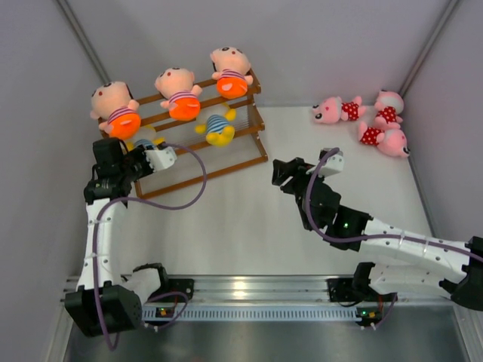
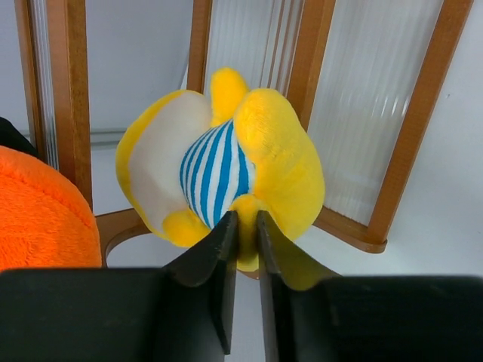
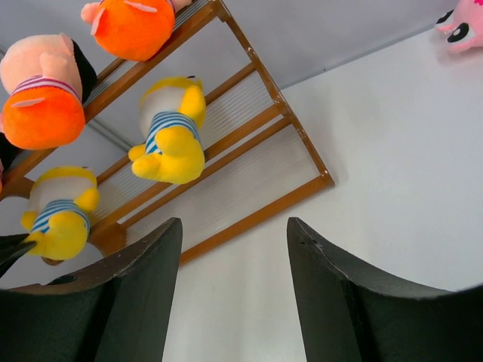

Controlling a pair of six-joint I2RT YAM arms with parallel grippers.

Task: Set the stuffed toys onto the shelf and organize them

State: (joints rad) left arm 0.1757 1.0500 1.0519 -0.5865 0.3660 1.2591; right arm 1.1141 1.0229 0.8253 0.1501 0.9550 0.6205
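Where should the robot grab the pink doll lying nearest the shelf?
Around its red polka-dot dress, coming straight down from above. That pink doll lies flat on the table, and its middle looks narrower than its big head, so a grip probably holds best there.

Left arm [image 1: 98, 234] upright, left gripper [image 2: 243, 226] pinched nearly closed — right arm [image 1: 400, 241] stretched inward, right gripper [image 3: 234, 228] spread apart

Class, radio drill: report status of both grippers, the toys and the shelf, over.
Left gripper shut on a yellow doll at the shelf. Right gripper open, empty. Three pink dolls lying on the table, unshelved. Nothing seen in the way.
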